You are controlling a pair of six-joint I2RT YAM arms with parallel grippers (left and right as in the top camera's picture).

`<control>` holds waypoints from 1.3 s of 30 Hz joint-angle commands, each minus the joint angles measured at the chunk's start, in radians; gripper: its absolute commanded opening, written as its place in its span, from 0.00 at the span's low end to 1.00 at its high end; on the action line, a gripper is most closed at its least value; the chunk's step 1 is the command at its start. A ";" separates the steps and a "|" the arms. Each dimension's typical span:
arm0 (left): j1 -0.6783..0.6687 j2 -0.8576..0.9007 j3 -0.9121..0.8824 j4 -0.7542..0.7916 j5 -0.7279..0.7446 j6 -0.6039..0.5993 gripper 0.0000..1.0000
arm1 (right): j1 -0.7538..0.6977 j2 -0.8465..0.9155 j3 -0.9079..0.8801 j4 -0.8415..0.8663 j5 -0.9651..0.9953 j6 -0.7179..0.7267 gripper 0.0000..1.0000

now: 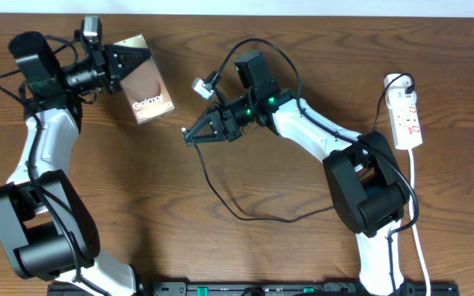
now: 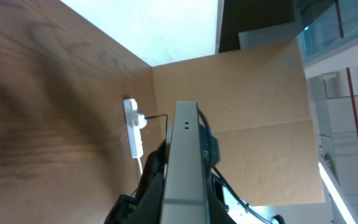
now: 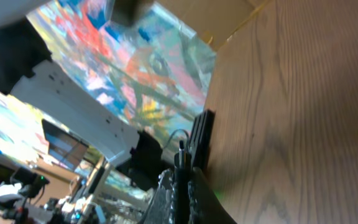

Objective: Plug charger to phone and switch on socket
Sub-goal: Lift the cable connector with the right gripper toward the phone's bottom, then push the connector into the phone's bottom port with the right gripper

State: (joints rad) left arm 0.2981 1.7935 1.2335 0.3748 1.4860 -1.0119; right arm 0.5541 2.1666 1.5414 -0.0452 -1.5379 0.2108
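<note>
The phone, brown-bronze with white "Galaxy" lettering, is held off the table at the far left by my left gripper, which is shut on its upper end. In the left wrist view the phone shows edge-on between the fingers. My right gripper is shut on the plug tip of the charger, a short way right of the phone's lower end. The thin black charger cable loops over the table toward the socket, a white power strip at the far right, which also shows in the left wrist view.
A white cord runs from the socket down the right side. The right arm stretches across the middle of the wooden table. A cardboard panel stands beyond the table's far side.
</note>
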 commanded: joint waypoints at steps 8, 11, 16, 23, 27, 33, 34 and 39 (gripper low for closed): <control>-0.007 -0.017 0.006 0.010 -0.165 0.025 0.07 | 0.004 0.011 0.000 0.261 0.003 0.344 0.01; -0.008 -0.017 0.006 0.035 -0.171 0.025 0.08 | 0.004 0.011 0.000 0.330 0.013 0.407 0.01; -0.008 -0.017 0.006 0.062 -0.170 0.024 0.08 | 0.006 0.011 0.000 0.405 0.022 0.477 0.01; -0.035 -0.017 0.006 0.063 -0.167 0.017 0.07 | 0.006 0.011 0.000 0.405 0.067 0.496 0.01; -0.058 -0.017 0.006 0.090 -0.167 0.005 0.07 | 0.006 0.011 0.000 0.405 0.072 0.496 0.01; -0.069 -0.017 0.006 0.122 -0.166 -0.021 0.07 | 0.003 0.011 0.000 0.406 0.073 0.499 0.01; -0.069 -0.017 0.006 0.122 -0.166 -0.021 0.07 | 0.003 0.011 0.000 0.410 0.072 0.500 0.01; -0.069 -0.017 0.006 0.122 -0.152 -0.021 0.07 | 0.003 0.011 0.000 0.457 0.072 0.523 0.01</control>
State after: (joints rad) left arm 0.2272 1.7935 1.2335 0.4820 1.3094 -1.0206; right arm 0.5541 2.1666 1.5414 0.3859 -1.4651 0.7074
